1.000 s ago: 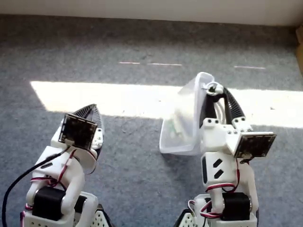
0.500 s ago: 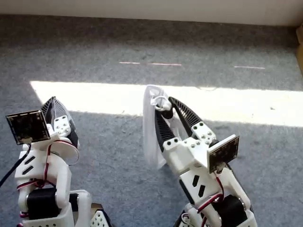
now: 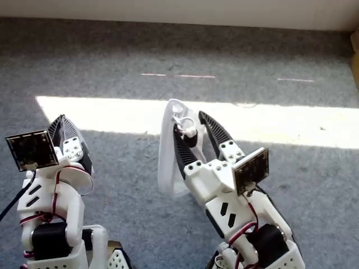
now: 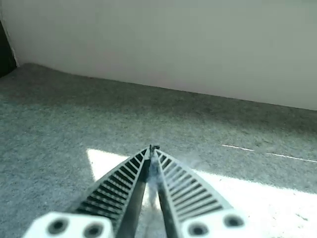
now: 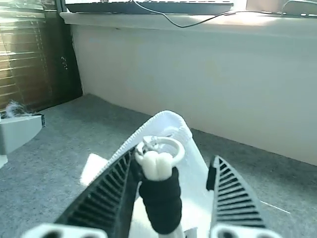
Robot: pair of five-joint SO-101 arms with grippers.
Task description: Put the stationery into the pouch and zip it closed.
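So the pouch (image 3: 166, 150) is stood up on edge on the grey surface (image 3: 112, 56), roughly mid-scene, in the sunny strip. Can't tell what's inside it from here. Its zip pull (image 5: 157, 163), a black stub with a white knob and a ring, sits at the pouch's top corner, leaning on one finger of the right gripper (image 3: 189, 123). That gripper is spread wide and isn't pinching anything. The left gripper (image 4: 151, 150) is closed tight with nothing in it, well apart from the pouch. Looks like the zipping step to me. Next it probably needs the left one to pin the pouch, or the pull just drags the whole thing.
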